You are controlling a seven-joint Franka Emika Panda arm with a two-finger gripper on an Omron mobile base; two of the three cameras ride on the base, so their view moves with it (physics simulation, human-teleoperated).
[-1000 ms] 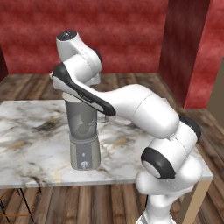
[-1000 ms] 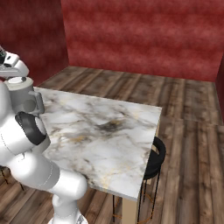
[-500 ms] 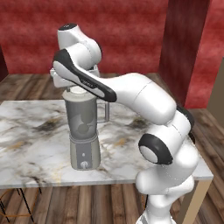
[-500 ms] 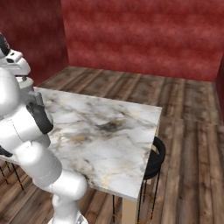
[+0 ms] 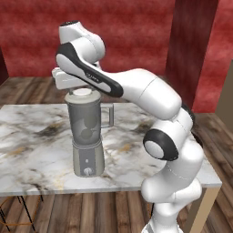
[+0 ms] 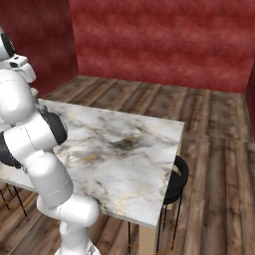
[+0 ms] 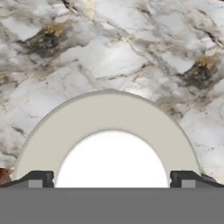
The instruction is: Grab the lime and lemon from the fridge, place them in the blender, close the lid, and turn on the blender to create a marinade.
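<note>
The lid (image 7: 111, 159) sits right under our hand, a white disc seated in the pale rim of the blender (image 5: 87, 132) jar's mouth, and in the hand view our two dark fingertips stand wide apart on either side of it, the gripper (image 7: 111, 178) spread fully and pinching nothing. From the left base view the lid (image 5: 82, 92) shows as a thin white cap on top of the smoky jar, with our hand hovering just above it, so we judge the closing step to be done or nearly so, and the knob (image 5: 88, 171) low on the grey base to be our next concern. We cannot make out the lime or lemon through the jar wall; something roundish shows inside but is too dim to name. To do this well, we should lift straight up so that no finger catches the lid's edge, then come round the front of the base, well clear of the jar handle on the side nearer our arm, and meet the knob squarely without nudging the blender along the marble table (image 6: 124, 144). Beyond the blender the table runs bare to its far edge, with a dark stool (image 6: 177, 179) tucked at its corner, wooden floor and red walls behind.
</note>
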